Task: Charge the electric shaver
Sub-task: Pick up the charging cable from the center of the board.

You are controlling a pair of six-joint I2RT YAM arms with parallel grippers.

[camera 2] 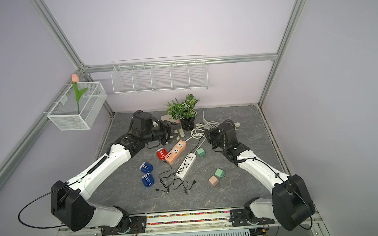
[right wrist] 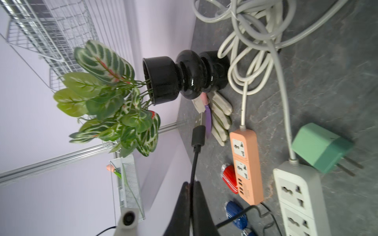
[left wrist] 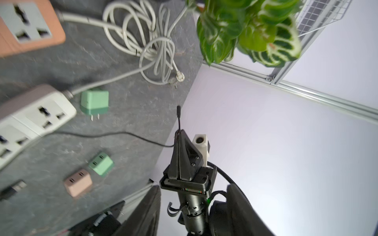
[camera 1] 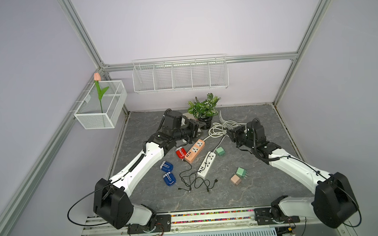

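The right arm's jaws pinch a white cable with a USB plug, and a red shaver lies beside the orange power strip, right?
Not quite: the cable in the right arm's jaws is black, not white, as the right wrist view shows. It does end in a USB plug, and the red shaver lies beside the orange power strip.

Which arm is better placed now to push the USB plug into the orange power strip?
Right. The right gripper is shut on the black cable, with the USB plug sticking out ahead, close to the orange power strip. The left gripper holds no cable.
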